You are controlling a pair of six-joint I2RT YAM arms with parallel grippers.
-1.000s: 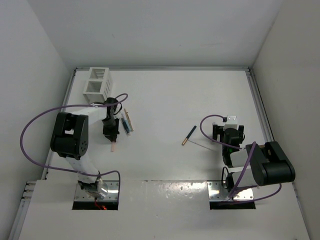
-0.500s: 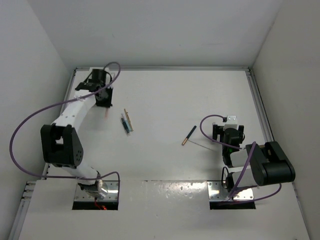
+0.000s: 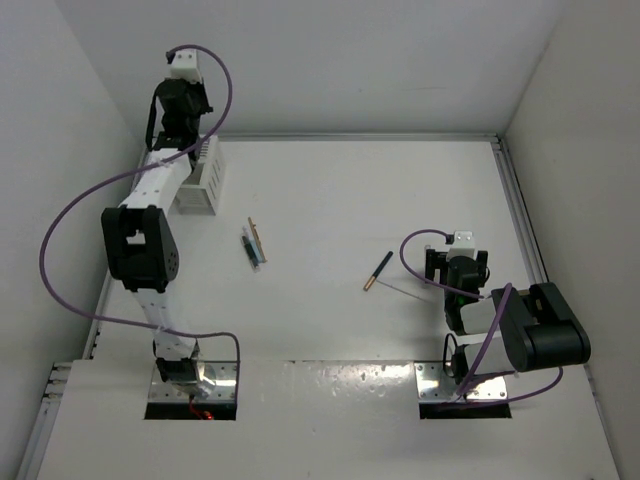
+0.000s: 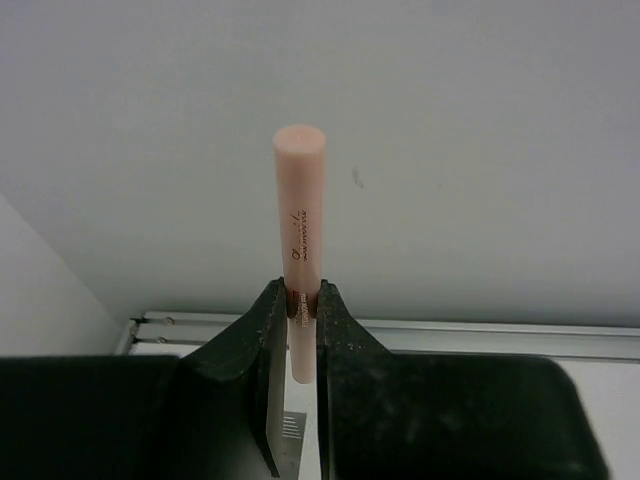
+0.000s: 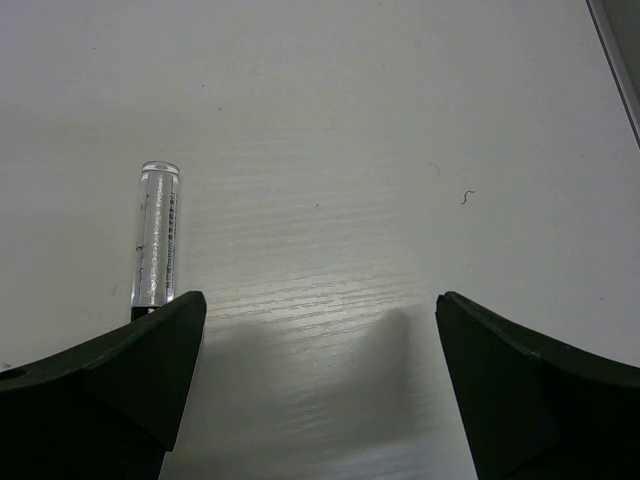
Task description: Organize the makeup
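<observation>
By the back wall (image 4: 450, 150), clamps the left claw (image 4: 300, 296) on a pink stick (image 4: 299, 215); holds the right claw (image 5: 320, 305) wide apart.

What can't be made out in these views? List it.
- Top view: the left arm covers much of the white rack, slots hidden.
- Left wrist: the left gripper hides the pink stick's gripped sides.
- Right wrist: the right gripper covers the silvery stick's near end.
- Top view: the clustered sticks are too small to count.

Pink stick (image 4: 300, 200) looks matt, silvery stick (image 5: 157, 235) glossy
</observation>
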